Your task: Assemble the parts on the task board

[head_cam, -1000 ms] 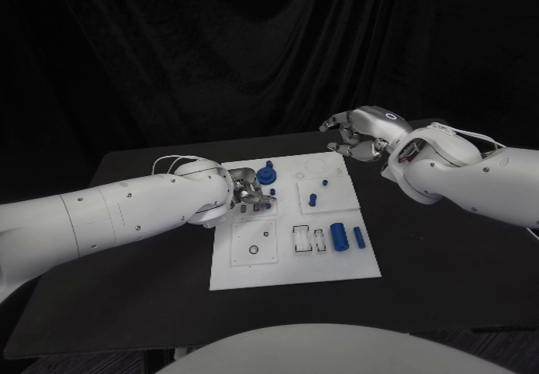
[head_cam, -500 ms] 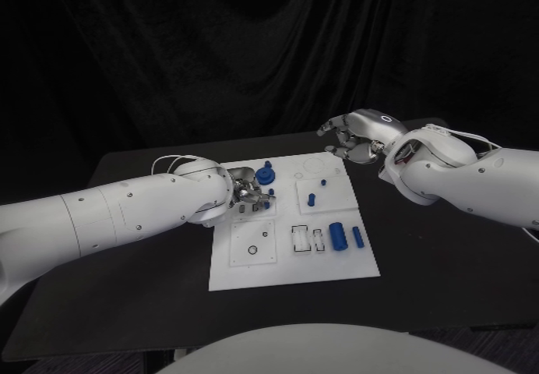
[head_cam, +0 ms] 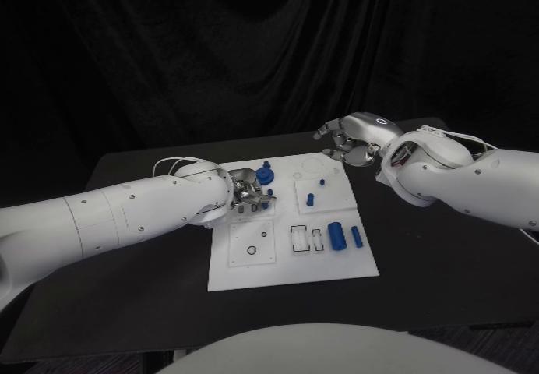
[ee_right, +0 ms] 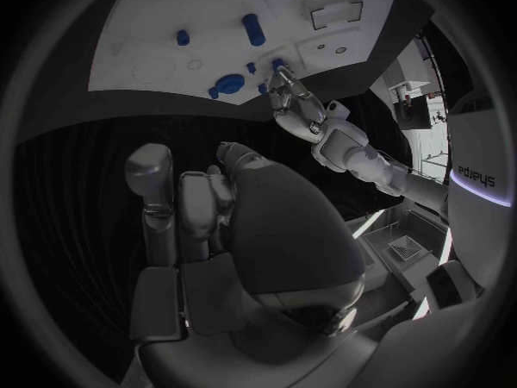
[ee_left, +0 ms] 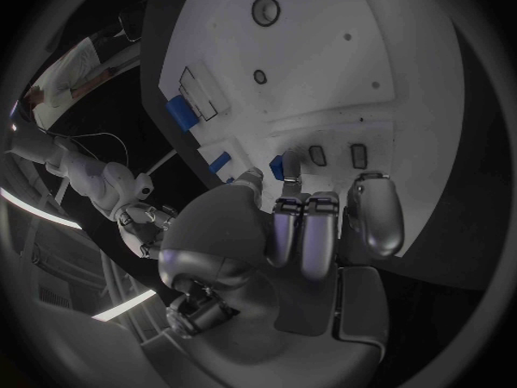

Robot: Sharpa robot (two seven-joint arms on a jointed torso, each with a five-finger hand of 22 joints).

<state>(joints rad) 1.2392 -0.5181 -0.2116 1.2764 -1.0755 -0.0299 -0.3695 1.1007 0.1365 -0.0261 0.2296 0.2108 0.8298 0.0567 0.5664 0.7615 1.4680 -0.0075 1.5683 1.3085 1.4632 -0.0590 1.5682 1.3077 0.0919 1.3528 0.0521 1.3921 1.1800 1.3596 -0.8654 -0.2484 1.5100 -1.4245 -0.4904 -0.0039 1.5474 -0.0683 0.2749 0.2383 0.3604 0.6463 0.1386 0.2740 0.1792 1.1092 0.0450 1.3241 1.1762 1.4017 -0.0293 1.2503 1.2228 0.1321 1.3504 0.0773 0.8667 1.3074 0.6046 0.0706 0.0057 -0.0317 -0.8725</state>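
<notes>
Right hand (head_cam: 350, 142), curled on nothing, edged nearer the task board (head_cam: 294, 265). Left hand (head_cam: 249, 195) unmoved, pinching a small blue part (ee_left: 277, 166) at its fingertips. Insertion seemingly unfinished.

Task board (head_cam: 294, 261): white, matt, smooth, looks like hard plastic. Parts (head_cam: 336, 234): blue, smooth, plastic-looking, slight sheen. Table (head_cam: 146, 288): black, matt, flat. Backdrop far behind (head_cam: 225, 62): black cloth, folds visible, matt. Left hand (head_cam: 249, 197): silver metal look, brushed sheen, smooth finger segments (ee_left: 371, 215) in left wrist view. Right hand (head_cam: 350, 140): same silver metallic finish, satin palm shell (ee_right: 285, 224) in right wrist view. Arm shells (head_cam: 112, 218): white glossy plastic, smooth, small dark screw dots.
</notes>
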